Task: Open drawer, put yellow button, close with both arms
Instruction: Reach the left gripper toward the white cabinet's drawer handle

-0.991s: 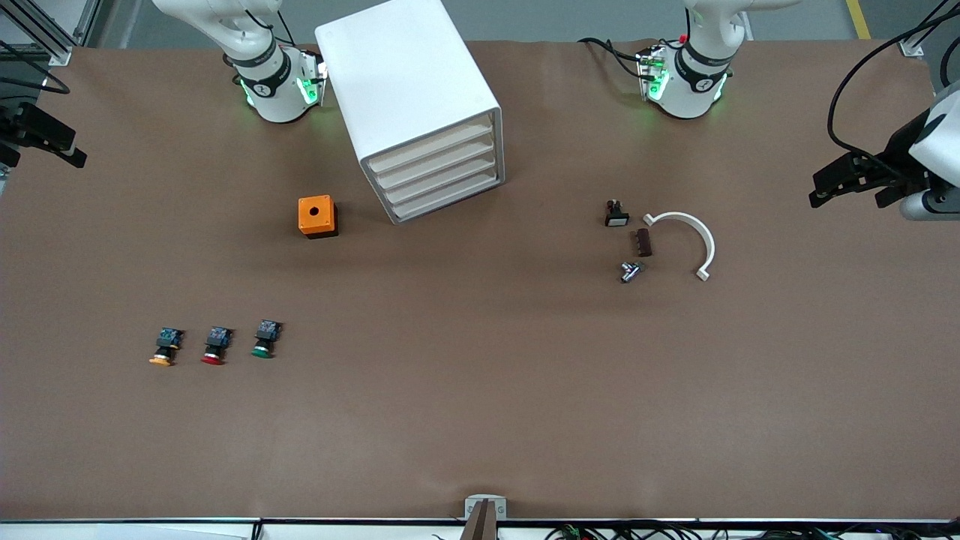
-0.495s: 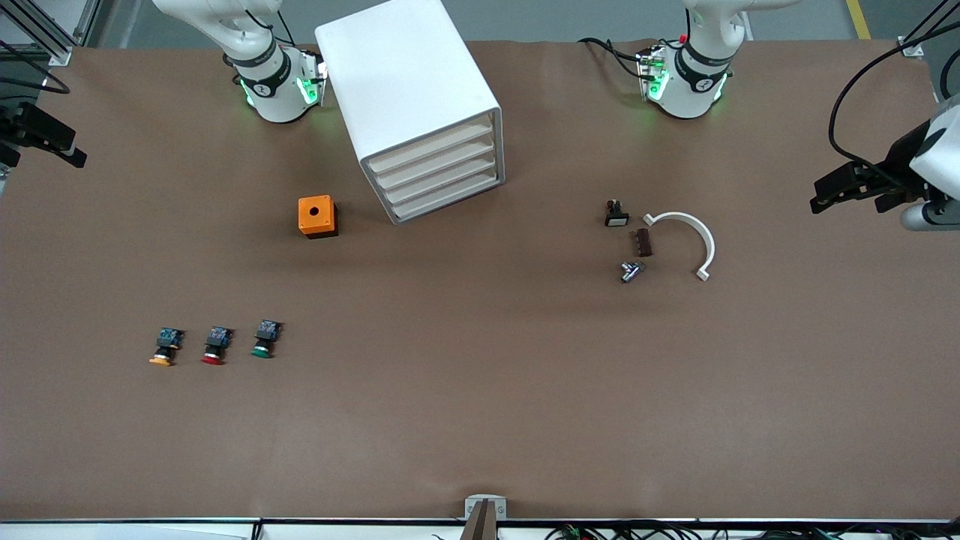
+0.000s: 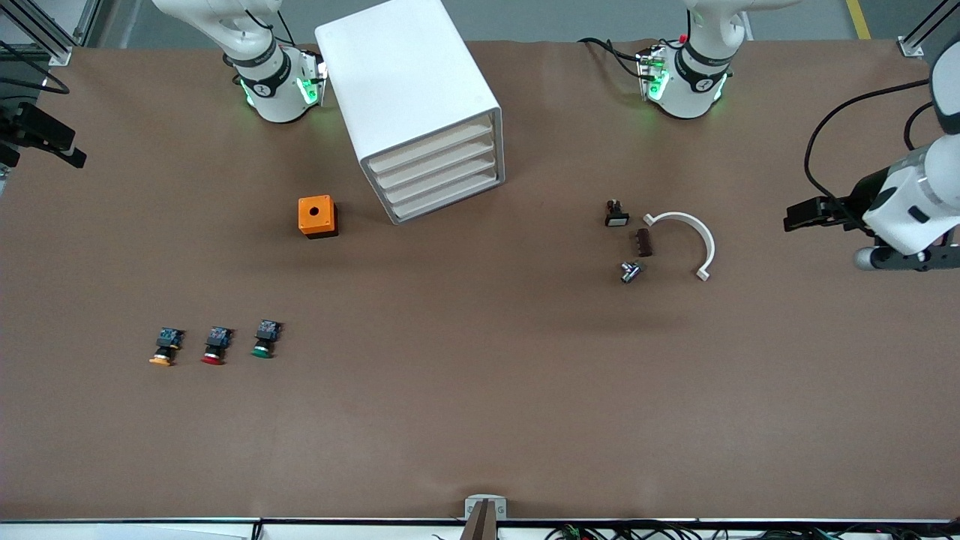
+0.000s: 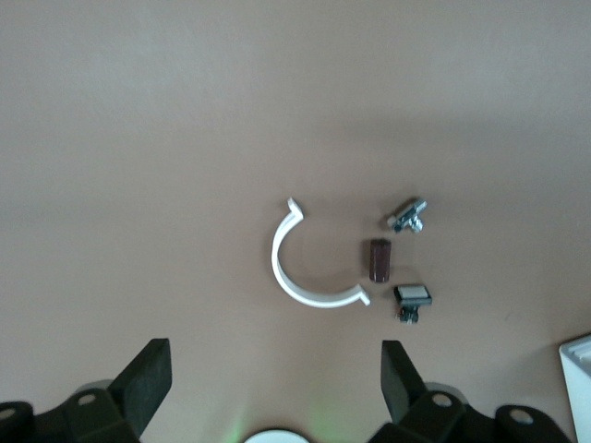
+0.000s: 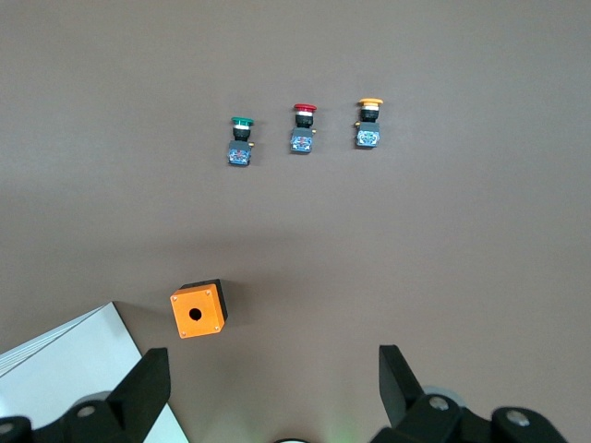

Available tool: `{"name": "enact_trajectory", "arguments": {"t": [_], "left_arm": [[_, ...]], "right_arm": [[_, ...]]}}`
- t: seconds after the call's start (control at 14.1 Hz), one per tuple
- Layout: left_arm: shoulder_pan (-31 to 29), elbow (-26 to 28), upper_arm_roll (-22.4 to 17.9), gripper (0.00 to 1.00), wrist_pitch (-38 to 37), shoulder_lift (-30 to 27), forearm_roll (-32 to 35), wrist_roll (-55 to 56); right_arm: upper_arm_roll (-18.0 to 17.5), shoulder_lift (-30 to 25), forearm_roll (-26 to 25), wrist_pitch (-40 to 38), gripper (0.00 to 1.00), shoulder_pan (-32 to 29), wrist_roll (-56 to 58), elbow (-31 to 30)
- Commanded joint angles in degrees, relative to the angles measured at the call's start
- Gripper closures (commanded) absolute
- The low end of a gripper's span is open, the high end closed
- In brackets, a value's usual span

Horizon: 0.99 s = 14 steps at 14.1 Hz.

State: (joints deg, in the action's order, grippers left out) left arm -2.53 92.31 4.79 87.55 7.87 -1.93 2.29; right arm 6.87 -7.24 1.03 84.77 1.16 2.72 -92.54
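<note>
brown table (image 3: 480, 390), all four cream-fronted white cabinet drawers (image 3: 439, 174) closed. left gripper (image 4: 277, 388) released, well off them; right gripper (image 5: 272, 388) released, waiting. tiny yellow-capped push button (image 3: 163, 347) untouched. approach pointing nearly straight down.

No legible writing anywhere

The arm bases (image 3: 274, 82) beside the cabinet (image 3: 409, 97) carry small dark round marks, too small to read; nothing else bears lettering.
</note>
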Motion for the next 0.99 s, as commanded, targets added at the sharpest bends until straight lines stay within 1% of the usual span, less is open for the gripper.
{"name": "enact_trajectory", "arguments": {"t": [0.0, 0.21, 0.5, 0.71, 0.85, 0.92], "left_arm": [[0.59, -0.90, 0.57, 0.00, -2.90, 2.23, 0.26, 2.79], [4.71, -0.99, 1.10, 0.00, -4.92, 5.57, 0.26, 11.21], [12.61, -1.51, 1.19, 0.00, -6.68, 10.31, -0.61, 24.58], [17.45, -4.93, 1.10, 0.00, -8.18, 16.46, -5.00, 34.67], [19.83, -6.95, 1.10, 0.00, -8.71, 19.89, -10.61, 46.60], [20.28, -9.05, 1.10, 0.00, -9.15, 22.17, -14.29, 53.10]], "right_arm": [[-0.37, -1.11, -0.06, 0.30, 0.00, -1.16, 0.53, -0.80], [-0.37, -1.11, -0.32, 0.39, 0.00, -1.51, 0.61, -0.80], [-0.46, -1.11, -1.38, 0.57, 0.00, -1.42, 0.62, -0.80], [-0.46, -1.11, -1.38, 0.48, 0.00, -1.42, 0.53, -0.80], [-0.54, -1.11, -1.29, 0.39, 0.00, -1.42, 0.53, -0.80], [-0.54, -1.11, -1.29, 0.39, 0.00, -1.42, 0.53, -0.80]]}}
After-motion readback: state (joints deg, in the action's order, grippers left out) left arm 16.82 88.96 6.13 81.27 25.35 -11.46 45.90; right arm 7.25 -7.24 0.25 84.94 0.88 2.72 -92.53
